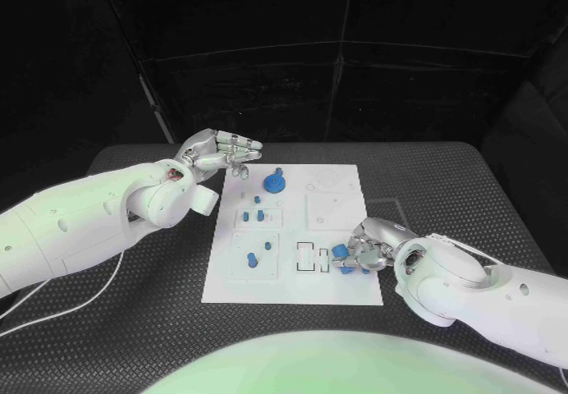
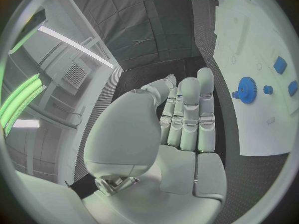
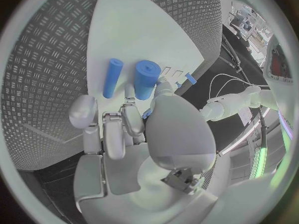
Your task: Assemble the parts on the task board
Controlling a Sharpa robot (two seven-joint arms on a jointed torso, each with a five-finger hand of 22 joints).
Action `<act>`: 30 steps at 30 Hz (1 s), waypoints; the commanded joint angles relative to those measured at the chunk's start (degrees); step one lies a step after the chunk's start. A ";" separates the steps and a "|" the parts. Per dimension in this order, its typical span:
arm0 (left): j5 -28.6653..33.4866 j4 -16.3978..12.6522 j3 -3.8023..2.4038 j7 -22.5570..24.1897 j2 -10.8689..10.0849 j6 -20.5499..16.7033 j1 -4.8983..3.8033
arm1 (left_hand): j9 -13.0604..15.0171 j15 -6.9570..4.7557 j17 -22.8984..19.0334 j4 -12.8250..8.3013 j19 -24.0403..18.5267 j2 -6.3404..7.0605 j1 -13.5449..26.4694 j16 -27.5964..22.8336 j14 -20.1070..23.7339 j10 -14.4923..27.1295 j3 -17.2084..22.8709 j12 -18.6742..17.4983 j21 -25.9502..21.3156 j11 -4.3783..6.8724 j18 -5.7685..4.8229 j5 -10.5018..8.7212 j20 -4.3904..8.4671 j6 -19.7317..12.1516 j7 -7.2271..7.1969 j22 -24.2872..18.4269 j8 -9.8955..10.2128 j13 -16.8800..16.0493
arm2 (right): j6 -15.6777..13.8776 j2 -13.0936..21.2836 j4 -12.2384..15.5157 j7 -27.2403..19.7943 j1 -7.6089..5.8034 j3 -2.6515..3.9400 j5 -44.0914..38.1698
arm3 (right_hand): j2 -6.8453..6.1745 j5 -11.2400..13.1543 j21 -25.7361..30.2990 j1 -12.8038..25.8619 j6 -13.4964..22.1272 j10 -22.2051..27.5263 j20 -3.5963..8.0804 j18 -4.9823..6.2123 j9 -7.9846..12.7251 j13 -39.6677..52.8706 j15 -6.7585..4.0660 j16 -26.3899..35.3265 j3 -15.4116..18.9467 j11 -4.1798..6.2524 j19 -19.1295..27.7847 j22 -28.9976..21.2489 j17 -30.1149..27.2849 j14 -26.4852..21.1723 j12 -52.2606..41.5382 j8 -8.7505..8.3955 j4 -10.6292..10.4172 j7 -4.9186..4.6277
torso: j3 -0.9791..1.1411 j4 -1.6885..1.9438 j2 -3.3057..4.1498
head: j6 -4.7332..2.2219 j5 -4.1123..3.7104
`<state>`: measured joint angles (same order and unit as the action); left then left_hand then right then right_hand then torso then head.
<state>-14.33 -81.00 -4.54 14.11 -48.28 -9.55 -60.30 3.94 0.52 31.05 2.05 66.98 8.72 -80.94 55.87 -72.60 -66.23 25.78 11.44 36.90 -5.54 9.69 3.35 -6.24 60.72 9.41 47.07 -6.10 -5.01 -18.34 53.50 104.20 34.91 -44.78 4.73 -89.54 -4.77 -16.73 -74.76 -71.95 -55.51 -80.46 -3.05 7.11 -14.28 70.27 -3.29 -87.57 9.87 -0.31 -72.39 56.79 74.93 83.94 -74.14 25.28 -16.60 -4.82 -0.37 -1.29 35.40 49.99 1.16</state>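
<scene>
You see the white task board mid-table. Your left hand hovers off its 11 o'clock corner, fingers together, holding nothing. Your right hand at 4 o'clock pinches a small blue part. A blue gear sits at 12 o'clock.

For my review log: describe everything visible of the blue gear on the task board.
The blue gear looks like matte plastic: a round toothed wheel with a raised hub and a short stub projecting from one side. It sits on the white task board near its far edge, towards the robot's left. The left wrist view shows its teeth clearly. Nothing grips it; the left hand hovers just off the board's far left corner, fingers extended together, apart from the gear. Whether it is seated on a peg cannot be told.
</scene>
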 commanded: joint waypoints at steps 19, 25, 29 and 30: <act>0.25 -0.13 -0.06 0.22 -0.15 0.65 0.10 | -0.04 -0.04 -0.06 -0.27 -0.28 -0.28 0.14 -0.24 0.46 0.38 -0.13 0.24 -0.16 0.19 0.76 -0.22 -0.02 -0.28 0.15 -0.06 -0.02 -0.09 | -12.57 1.28 5.01 -1.93 0.54 -0.25 1.99 | 3.81 -10.95 -0.47 -2.78 0.07 -0.82 0.35 -0.87 -0.58 1.32 -0.51 -0.23 0.07 0.51 -0.34 0.34 8.77 4.89 -0.43 1.96 0.02 0.61 | -0.01 -0.01 -0.04 | 0.01 0.19; 0.25 -0.21 -0.06 0.19 -0.16 0.69 0.14 | -0.04 -0.04 -0.06 -0.27 -0.28 -0.28 0.14 -0.24 0.46 0.38 -0.13 0.24 -0.16 0.19 0.76 -0.22 -0.02 -0.28 0.15 -0.06 -0.02 -0.09 | -13.31 0.22 5.57 -2.31 0.52 -0.23 3.93 | 4.01 -11.19 -0.49 -2.57 0.01 -0.82 0.36 -0.88 -0.57 1.31 -0.52 -0.25 0.20 0.51 -0.35 0.39 8.84 4.90 -0.36 1.97 -0.08 0.61 | -0.02 0.00 0.03 | 0.01 0.36; 0.25 -0.31 -0.06 0.16 -0.19 0.74 0.14 | -0.03 -0.04 -0.08 -0.25 -0.28 -0.31 0.21 -0.22 0.48 0.41 -0.17 0.30 -0.20 0.20 0.76 -0.22 -0.03 -0.28 0.13 -0.08 -0.05 -0.10 | -12.03 -0.97 4.91 -2.19 0.51 -0.22 4.74 | 4.26 -10.88 -0.48 -1.90 -0.02 -0.83 0.37 -0.88 -0.52 1.31 -0.51 -0.25 0.56 0.49 -0.33 0.38 8.85 4.90 -0.25 1.93 -0.15 0.58 | -0.08 0.05 0.07 | 0.01 0.43; 0.25 -0.33 -0.06 0.14 -0.19 0.75 0.15 | -0.02 -0.04 -0.11 -0.24 -0.28 -0.35 0.31 -0.20 0.50 0.45 -0.25 0.40 -0.26 0.21 0.77 -0.22 -0.05 -0.27 0.12 -0.11 -0.08 -0.12 | -11.44 -1.47 4.60 -2.11 0.51 -0.22 4.98 | 4.32 -10.51 -0.47 -1.61 -0.03 -0.83 0.36 -0.88 -0.50 1.30 -0.50 -0.25 0.75 0.48 -0.31 0.37 8.86 4.90 -0.20 1.91 -0.13 0.58 | -0.08 0.06 0.07 | 0.01 0.46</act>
<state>-14.33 -81.14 -4.54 14.07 -48.46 -9.41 -60.08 3.94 0.51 31.03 2.05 66.98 8.72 -80.95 55.87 -72.60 -66.02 25.78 11.44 36.90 -5.33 9.69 3.35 -6.24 60.72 9.42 47.05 -6.10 -5.07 -29.40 52.42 109.00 33.49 -44.18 4.48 -86.49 -0.54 -27.64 -75.05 -73.87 -55.41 -81.30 -2.86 7.12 -14.62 71.65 -3.29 -87.54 10.36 0.11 -72.59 57.19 74.91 83.94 -74.71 27.06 -16.75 -4.71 -0.41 -1.27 35.42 49.99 1.57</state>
